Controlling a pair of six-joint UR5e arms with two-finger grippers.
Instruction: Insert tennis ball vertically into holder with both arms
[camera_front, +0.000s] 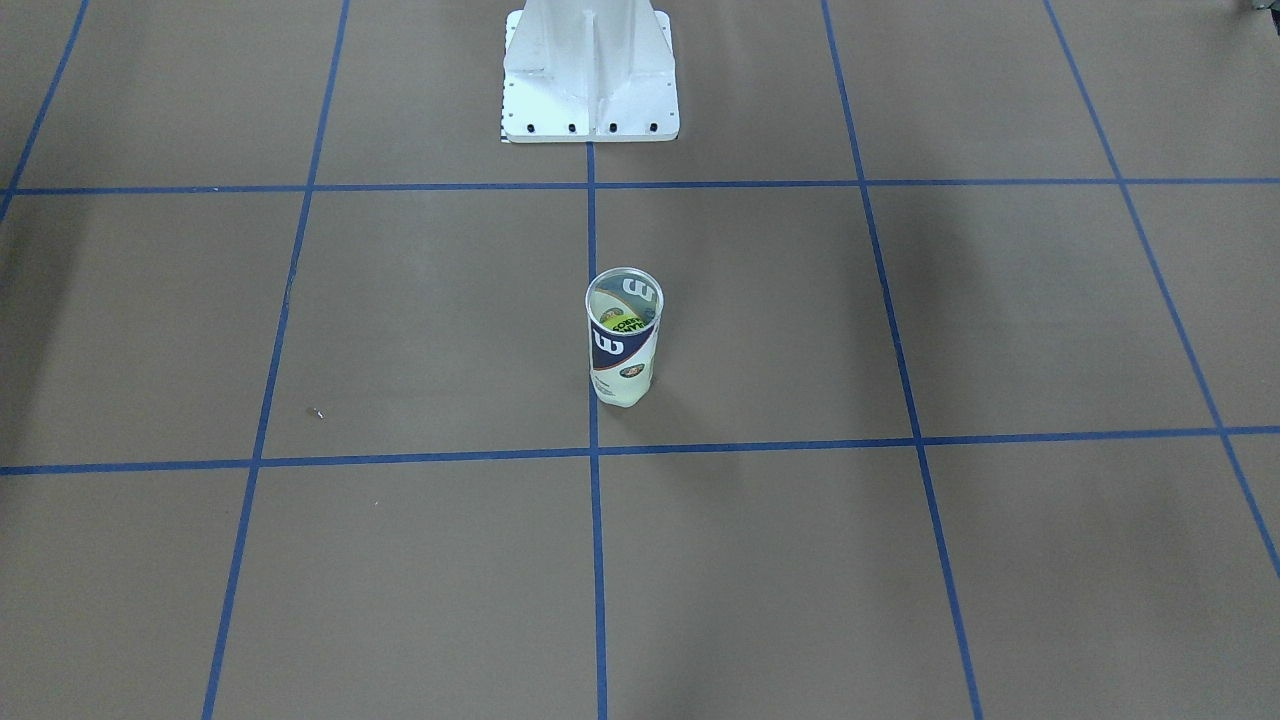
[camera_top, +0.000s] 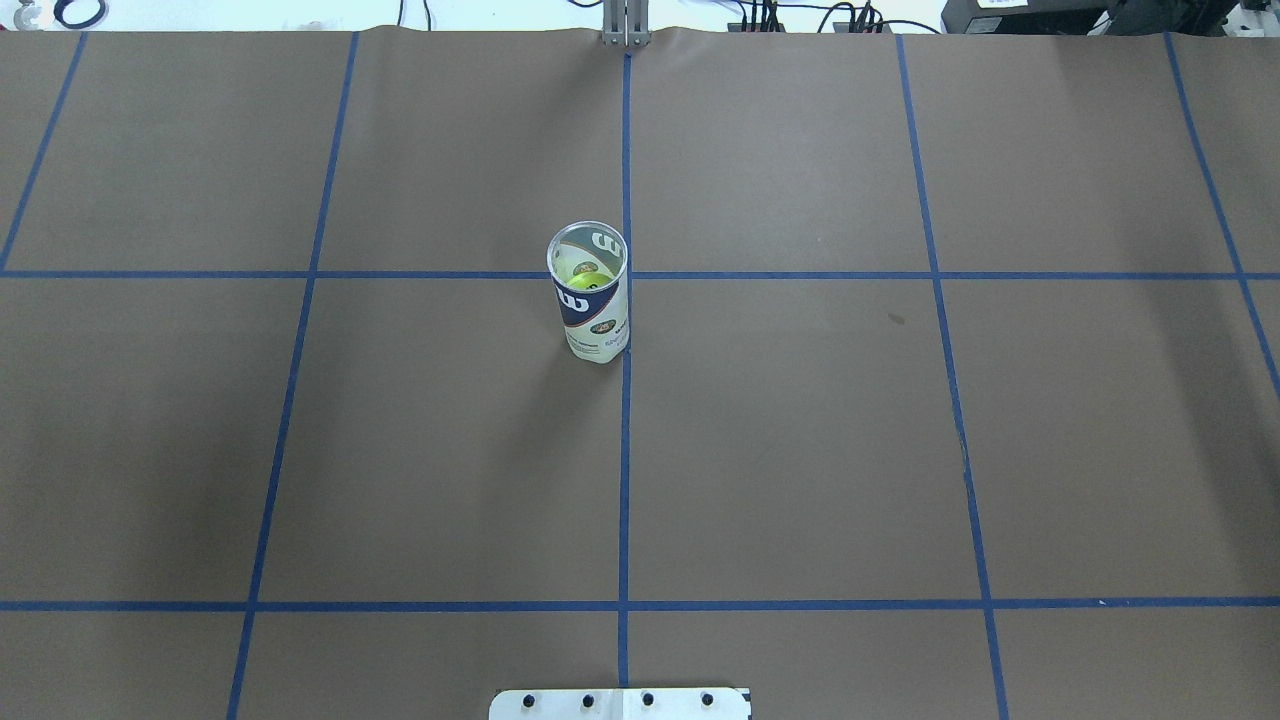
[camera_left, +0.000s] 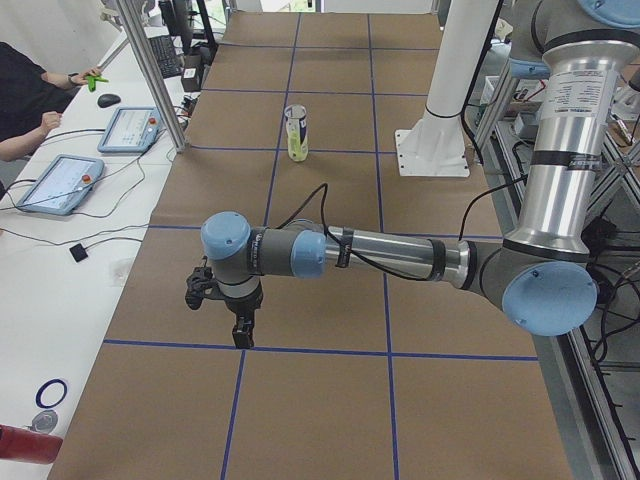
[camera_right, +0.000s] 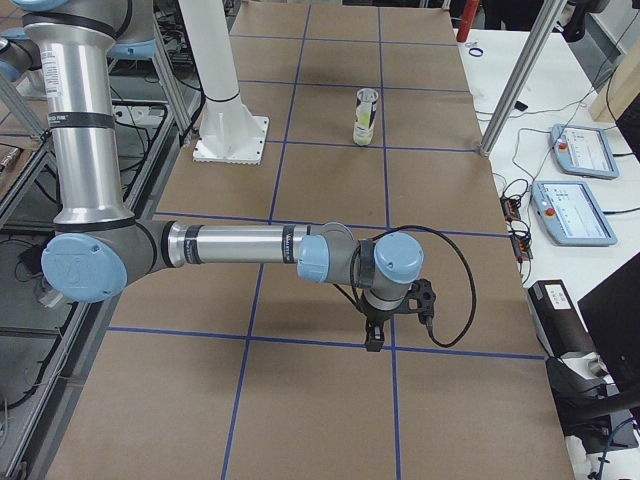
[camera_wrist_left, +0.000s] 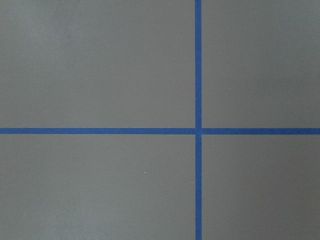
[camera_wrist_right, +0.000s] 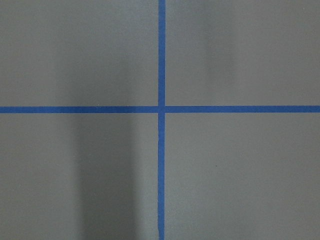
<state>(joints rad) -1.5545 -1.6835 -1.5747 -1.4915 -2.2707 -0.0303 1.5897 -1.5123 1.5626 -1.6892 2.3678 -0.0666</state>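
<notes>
Standing upright, the holder seems to contain a tennis ball.

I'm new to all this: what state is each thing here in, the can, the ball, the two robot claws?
Clear plastic tennis-ball can with navy and white label: upright on the brown table, top looks open.
Yellow tennis ball: inside the can.
Left gripper: above the table, apart from the can; open or shut, cannot tell.
Right gripper: likewise, cannot tell.
</notes>
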